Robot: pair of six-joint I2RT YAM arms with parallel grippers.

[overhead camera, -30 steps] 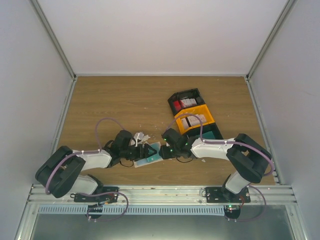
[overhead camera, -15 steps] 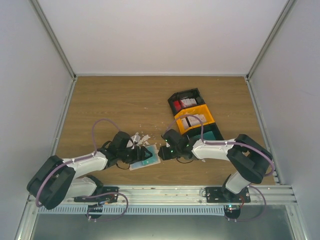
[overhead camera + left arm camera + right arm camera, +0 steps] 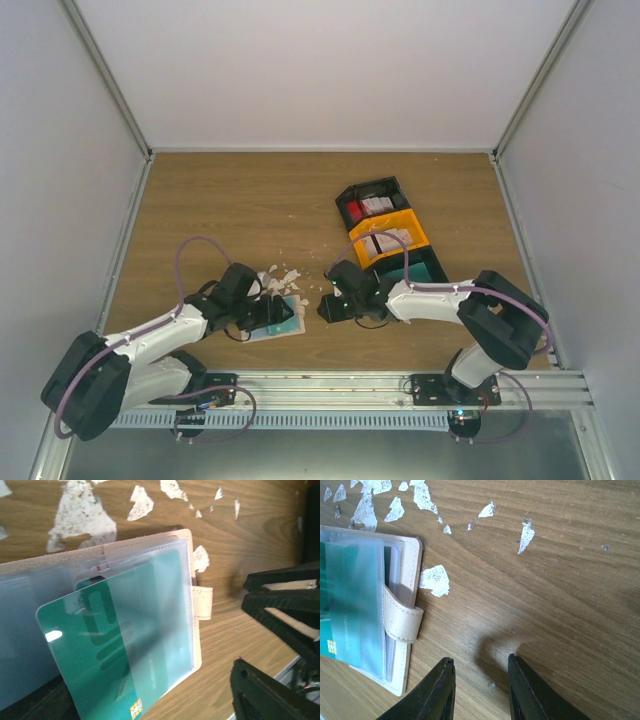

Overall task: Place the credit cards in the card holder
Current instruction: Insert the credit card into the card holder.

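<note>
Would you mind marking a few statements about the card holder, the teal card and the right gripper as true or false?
1. The teal card sits partly inside a clear sleeve of the card holder. True.
2. The right gripper is clamped on the snap tab. False: it is open over bare table, apart from the tab.
3. Beside the card holder, white scraps lie on the table. True.
4. The card holder is folded shut. False: it lies open, sleeves showing.
</note>
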